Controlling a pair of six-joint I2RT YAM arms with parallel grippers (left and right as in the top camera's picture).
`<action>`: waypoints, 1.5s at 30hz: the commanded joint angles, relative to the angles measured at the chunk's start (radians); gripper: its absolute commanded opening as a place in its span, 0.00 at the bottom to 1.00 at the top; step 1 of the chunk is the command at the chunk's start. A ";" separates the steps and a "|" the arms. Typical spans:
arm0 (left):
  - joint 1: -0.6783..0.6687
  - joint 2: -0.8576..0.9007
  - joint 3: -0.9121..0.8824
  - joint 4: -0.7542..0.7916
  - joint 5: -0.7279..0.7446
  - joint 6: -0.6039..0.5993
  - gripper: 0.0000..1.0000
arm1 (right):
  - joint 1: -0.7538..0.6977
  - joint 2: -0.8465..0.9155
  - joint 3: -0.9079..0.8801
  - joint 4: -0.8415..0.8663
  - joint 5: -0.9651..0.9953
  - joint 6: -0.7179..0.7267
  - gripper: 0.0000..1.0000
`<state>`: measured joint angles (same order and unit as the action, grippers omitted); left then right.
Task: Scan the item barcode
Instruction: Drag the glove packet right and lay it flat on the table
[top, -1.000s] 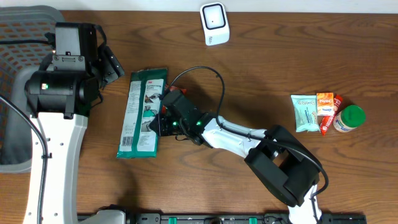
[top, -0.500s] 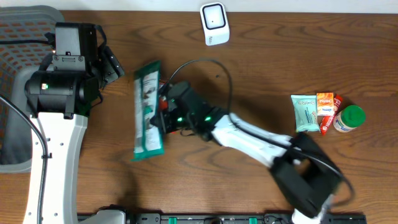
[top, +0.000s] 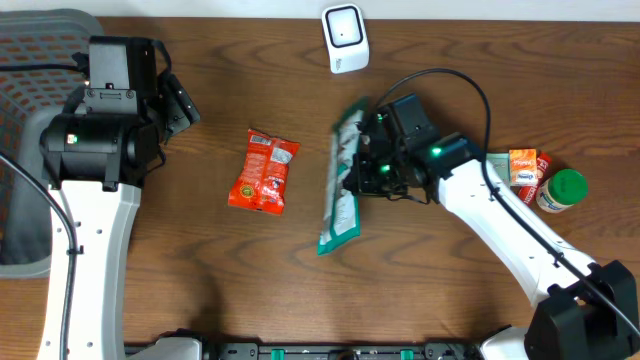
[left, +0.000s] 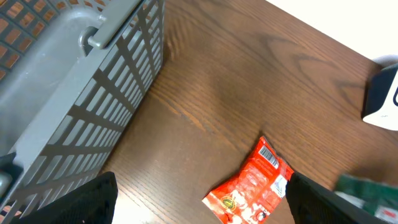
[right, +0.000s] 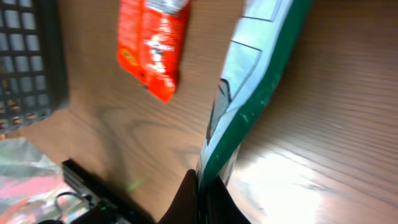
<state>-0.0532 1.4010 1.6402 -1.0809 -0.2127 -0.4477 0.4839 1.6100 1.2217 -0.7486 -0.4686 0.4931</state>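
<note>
My right gripper (top: 362, 178) is shut on a long green and white packet (top: 340, 195), which hangs edge-up above the middle of the table. In the right wrist view the jaws (right: 202, 180) pinch the packet's (right: 249, 99) thin edge. A white barcode scanner (top: 344, 38) stands at the table's back edge, just behind the packet, and also shows at the right edge of the left wrist view (left: 380, 99). My left gripper (left: 202, 205) is open, high over the table's left side, with nothing between its fingers.
A red snack bag (top: 265, 172) lies flat left of centre, below my left gripper (left: 254, 186). A grey mesh basket (top: 30, 60) stands at the far left. At the right, a mint packet (top: 488, 180), an orange pack (top: 522, 165) and a green-lidded jar (top: 562, 190) sit together.
The right arm lifted the green packet off the table's left side and carried it right, toward the scanner, tilting it on edge. The red snack bag came into view underneath. The left arm stayed still.
</note>
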 joint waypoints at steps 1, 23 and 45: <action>0.004 0.004 0.016 -0.002 -0.013 0.002 0.87 | -0.020 -0.009 -0.050 -0.001 0.039 -0.072 0.01; 0.004 0.004 0.016 -0.002 -0.013 0.002 0.87 | -0.040 -0.011 -0.206 -0.004 0.227 -0.117 0.91; 0.004 0.004 0.016 -0.002 -0.013 0.002 0.87 | -0.127 -0.011 -0.195 -0.003 0.165 -0.116 0.99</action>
<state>-0.0532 1.4010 1.6402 -1.0805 -0.2127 -0.4477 0.3565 1.6093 1.0088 -0.7517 -0.2958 0.3847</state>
